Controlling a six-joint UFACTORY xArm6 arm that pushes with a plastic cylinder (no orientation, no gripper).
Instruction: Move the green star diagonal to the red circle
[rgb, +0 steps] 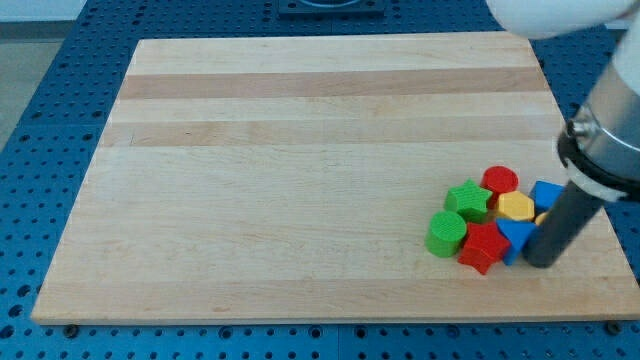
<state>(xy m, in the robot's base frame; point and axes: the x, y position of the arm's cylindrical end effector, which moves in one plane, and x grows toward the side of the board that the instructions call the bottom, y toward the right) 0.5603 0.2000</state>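
Observation:
The green star (469, 200) lies at the left of a tight cluster near the board's right side. The red circle (500, 181) sits just to its upper right, touching it. A green circle (446, 233) lies below-left of the star, a red star (482, 247) below it, and a yellow hexagon (516, 208) to its right. Blue blocks (514, 236) (546, 194) sit at the cluster's right. My tip (541, 262) rests on the board at the cluster's lower right, next to the blue block, away from the green star.
The wooden board (300, 150) lies on a blue perforated table (60, 120). The arm's body (610, 130) hangs over the board's right edge, hiding part of the cluster's right side, where a yellow sliver (541, 217) shows.

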